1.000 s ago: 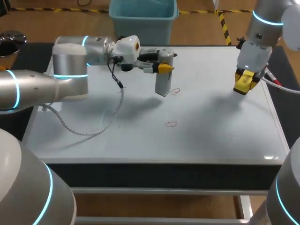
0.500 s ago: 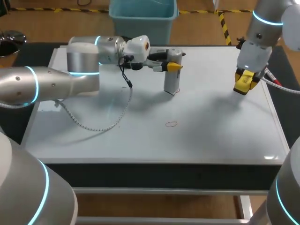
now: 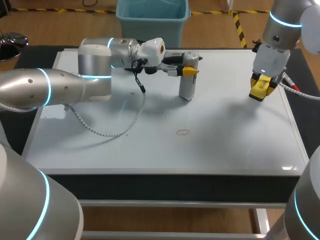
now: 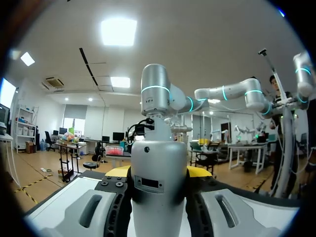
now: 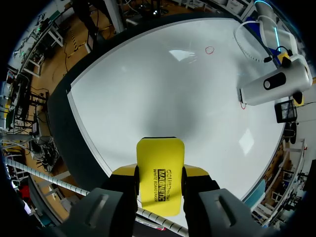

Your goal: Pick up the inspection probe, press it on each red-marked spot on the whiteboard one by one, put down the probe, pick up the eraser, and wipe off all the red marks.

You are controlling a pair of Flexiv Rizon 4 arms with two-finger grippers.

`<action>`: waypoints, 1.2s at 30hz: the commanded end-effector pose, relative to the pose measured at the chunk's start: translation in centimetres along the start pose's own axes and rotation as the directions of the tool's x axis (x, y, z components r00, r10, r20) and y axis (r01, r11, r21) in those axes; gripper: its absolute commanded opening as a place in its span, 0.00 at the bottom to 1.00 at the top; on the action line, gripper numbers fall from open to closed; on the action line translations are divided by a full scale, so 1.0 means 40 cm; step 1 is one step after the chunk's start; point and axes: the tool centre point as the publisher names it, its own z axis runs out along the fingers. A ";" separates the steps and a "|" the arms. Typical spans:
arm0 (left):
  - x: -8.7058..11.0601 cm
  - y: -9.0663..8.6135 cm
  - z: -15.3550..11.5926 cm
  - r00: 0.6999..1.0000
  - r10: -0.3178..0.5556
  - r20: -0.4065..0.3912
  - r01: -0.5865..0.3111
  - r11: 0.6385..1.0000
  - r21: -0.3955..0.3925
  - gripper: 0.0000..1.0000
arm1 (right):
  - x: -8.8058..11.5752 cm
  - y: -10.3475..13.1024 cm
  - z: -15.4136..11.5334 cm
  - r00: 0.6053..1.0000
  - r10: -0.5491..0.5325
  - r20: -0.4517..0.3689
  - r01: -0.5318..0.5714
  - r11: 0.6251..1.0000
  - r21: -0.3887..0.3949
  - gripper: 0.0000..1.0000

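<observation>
The inspection probe [image 3: 187,84], a silver-white cylinder, stands upright on the whiteboard [image 3: 230,140] with its lower end on the board's far middle. My left gripper [image 3: 190,70] is shut on its top from the side. The left wrist view shows the probe [image 4: 158,182] between the yellow tips of my left gripper [image 4: 159,173]. A red mark [image 3: 183,132] lies nearer the front, clear of the probe. My right gripper [image 3: 261,90] hangs above the board's right edge, shut on the yellow eraser [image 3: 260,86]. From the right wrist, the eraser [image 5: 159,170] fills the right gripper [image 5: 159,174], with the red mark [image 5: 210,50] and the probe [image 5: 269,86] ahead.
A white coiled cable [image 3: 112,129] from my left arm droops onto the board's left half. My left arm [image 3: 60,90] stretches low across the far left of the board. The table's black edge [image 3: 165,180] runs along the front.
My left arm has carried the upright probe to the right along the far part of the board, covering the upper red mark. The right arm and eraser have stayed still.
</observation>
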 end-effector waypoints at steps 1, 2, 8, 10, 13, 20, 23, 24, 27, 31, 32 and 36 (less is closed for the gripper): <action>-0.012 0.010 0.002 1.000 -0.001 -0.006 0.001 1.000 0.009 0.00 | -0.001 -0.002 -0.002 1.000 -0.002 -0.004 0.002 1.000 0.002 0.00; -0.012 0.011 0.001 1.000 -0.002 -0.006 0.002 1.000 0.010 0.00 | -0.001 -0.002 -0.002 1.000 -0.002 -0.004 0.002 1.000 0.002 0.00; -0.014 0.018 -0.001 1.000 -0.010 0.003 0.010 1.000 0.010 0.00 | -0.001 -0.002 -0.002 1.000 -0.002 -0.004 0.002 1.000 0.002 0.00; -0.016 0.021 -0.002 1.000 -0.012 0.003 0.012 1.000 0.009 0.00 | -0.001 -0.002 -0.002 1.000 -0.002 -0.004 0.002 1.000 0.002 0.00; -0.019 0.025 -0.005 1.000 -0.017 0.004 0.017 1.000 0.007 0.00 | -0.001 -0.002 -0.002 1.000 -0.002 -0.004 0.002 1.000 0.002 0.00; -0.020 0.029 -0.006 1.000 -0.025 0.006 0.025 1.000 0.008 0.00 | -0.001 -0.002 -0.002 1.000 -0.002 -0.004 0.002 1.000 0.002 0.00; -0.026 0.033 -0.007 1.000 -0.028 0.004 0.028 1.000 0.005 0.00 | -0.001 -0.002 -0.002 1.000 -0.002 -0.004 0.002 1.000 0.002 0.00; -0.026 0.033 -0.007 1.000 -0.028 0.003 0.028 1.000 0.004 0.00 | -0.001 -0.002 -0.002 1.000 -0.002 -0.004 0.002 1.000 0.002 0.00; -0.026 0.033 -0.007 1.000 -0.028 0.002 0.028 1.000 0.000 0.00 | -0.001 -0.002 -0.002 1.000 -0.002 -0.004 0.002 1.000 0.002 0.00; -0.026 0.032 -0.005 1.000 -0.027 0.001 0.027 1.000 0.001 0.00 | -0.001 -0.002 -0.002 1.000 -0.002 -0.004 0.002 1.000 0.002 0.00; -0.026 0.032 -0.005 1.000 -0.026 0.000 0.026 1.000 0.001 0.00 | -0.001 -0.002 -0.002 1.000 -0.002 -0.004 0.002 1.000 0.002 0.00; -0.024 0.031 -0.004 1.000 -0.026 -0.007 0.026 1.000 -0.001 0.00 | -0.001 -0.002 -0.002 1.000 -0.002 -0.004 0.002 1.000 0.002 0.00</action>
